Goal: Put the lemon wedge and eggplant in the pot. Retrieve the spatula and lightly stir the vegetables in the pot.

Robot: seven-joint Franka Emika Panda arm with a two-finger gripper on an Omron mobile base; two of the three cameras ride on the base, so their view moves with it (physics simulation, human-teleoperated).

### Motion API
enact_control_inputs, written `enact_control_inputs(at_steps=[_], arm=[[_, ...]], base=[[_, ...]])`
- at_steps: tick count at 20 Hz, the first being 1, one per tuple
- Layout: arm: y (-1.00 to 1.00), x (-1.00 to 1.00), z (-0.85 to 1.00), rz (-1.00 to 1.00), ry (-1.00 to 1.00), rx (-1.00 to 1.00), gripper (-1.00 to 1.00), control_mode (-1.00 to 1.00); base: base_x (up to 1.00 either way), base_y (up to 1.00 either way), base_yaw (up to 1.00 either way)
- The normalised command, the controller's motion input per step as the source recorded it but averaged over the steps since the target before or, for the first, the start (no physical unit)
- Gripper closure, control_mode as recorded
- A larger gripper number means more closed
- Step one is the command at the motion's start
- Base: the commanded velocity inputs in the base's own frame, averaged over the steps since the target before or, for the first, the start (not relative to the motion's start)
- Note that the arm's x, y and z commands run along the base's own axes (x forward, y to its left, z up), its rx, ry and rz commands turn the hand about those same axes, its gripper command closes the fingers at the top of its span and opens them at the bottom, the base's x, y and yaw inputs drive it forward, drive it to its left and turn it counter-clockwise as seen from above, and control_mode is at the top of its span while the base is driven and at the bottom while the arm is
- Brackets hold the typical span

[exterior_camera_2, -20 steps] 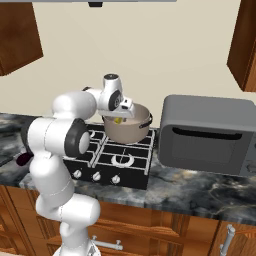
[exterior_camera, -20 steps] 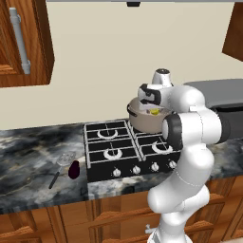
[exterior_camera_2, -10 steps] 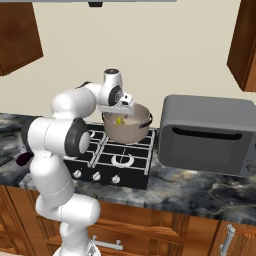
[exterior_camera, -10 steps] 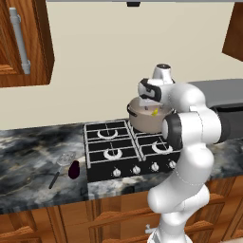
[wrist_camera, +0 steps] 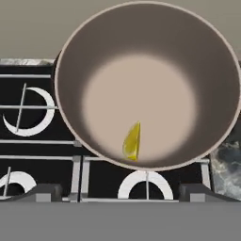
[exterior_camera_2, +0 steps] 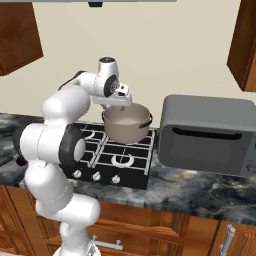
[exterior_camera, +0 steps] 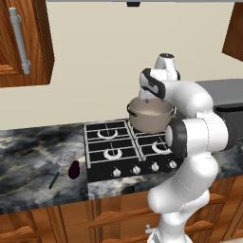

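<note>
Since a second ago the white arm has lifted its claw (exterior_camera_2: 120, 103) higher above the round taupe-grey metal pot (exterior_camera: 151, 115), and the jaws, then partly closed, now stand spread wide and released, gripping nothing. One yellow lemon wedge (wrist_camera: 132, 141) lies on the pale pot floor straight below the claw, toward the near wall in the hand view. That pot (wrist_camera: 148, 84) sits on the far right burner of the black four-burner gas stove (exterior_camera: 124, 147), directly under the claw.

Counted: one pot, one wedge, one small glossy dark purple eggplant (exterior_camera: 73, 169), and one slim spatula with a light grey perforated head and thin dark handle (exterior_camera: 60, 165). Eggplant and spatula lie just beside each other on the dark marbled stone counter (exterior_camera: 33, 161), well apart from the claw, down and off to its left past the stove's front corner. One grey boxy microwave (exterior_camera_2: 210, 133) stands to the claw's right, near the pot.

From the right base camera the arm's shoulder hides the counter where eggplant and spatula lie. In the left base view the arm covers most of the microwave, and the fingertips are hard to make out against the pot rim. The pot's side handles can be seen in the base views.
</note>
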Motion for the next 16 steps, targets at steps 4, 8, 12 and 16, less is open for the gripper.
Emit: enact_control_inputs(at_steps=[4, 8, 12, 16], arm=[[0.43, -0.89, 0.03, 0.00, 0.00, 0.00, -1.00, -1.00], [0.45, -0.82, 0.00, -0.01, 0.00, 0.00, -1.00, -1.00], [0.37, -0.61, 0.02, -0.07, 0.04, 0.02, -1.00, -1.00], [0.53, -0.61, 0.00, -0.04, 0.05, 0.01, -1.00, -1.00]], base=[[0.00, 0.00, 0.00], [0.00, 0.00, 0.00], [0.00, 0.00, 0.00], [0.00, 0.00, 0.00]])
